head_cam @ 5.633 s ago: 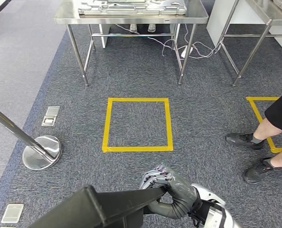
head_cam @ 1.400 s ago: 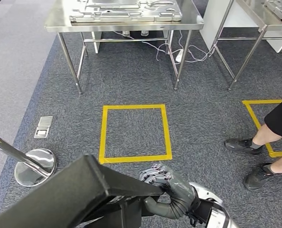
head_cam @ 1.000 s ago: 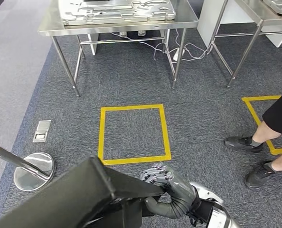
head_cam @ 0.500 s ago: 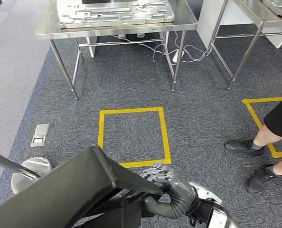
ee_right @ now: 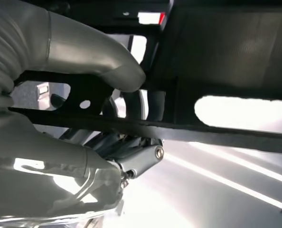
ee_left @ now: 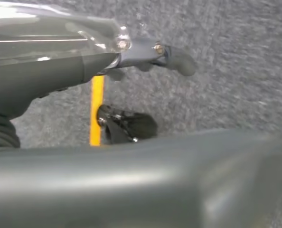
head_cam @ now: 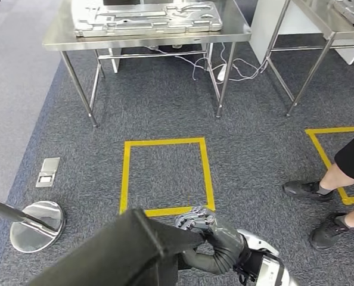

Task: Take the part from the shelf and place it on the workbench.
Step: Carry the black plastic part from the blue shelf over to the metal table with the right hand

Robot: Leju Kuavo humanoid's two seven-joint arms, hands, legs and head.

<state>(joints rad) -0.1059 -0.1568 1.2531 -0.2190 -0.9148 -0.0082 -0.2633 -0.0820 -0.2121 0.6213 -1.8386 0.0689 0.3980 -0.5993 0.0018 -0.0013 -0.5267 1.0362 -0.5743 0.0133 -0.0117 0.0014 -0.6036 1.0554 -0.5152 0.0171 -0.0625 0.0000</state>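
Across the top of my head view stands the steel workbench [head_cam: 53, 39], on grey carpet. The dark part [head_cam: 121, 253] fills the lower left of the frame, and my right hand [head_cam: 207, 229] grips its right end at bottom centre. I cannot tell my left hand's [ee_left: 39, 66] state. Mid-frame is a yellow tape square [head_cam: 165, 176]; a person's shoes [head_cam: 317, 208] at right.

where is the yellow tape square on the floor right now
In the head view the yellow tape square lies on the grey carpet, centred just ahead of the right robot hand and short of the steel workbench.
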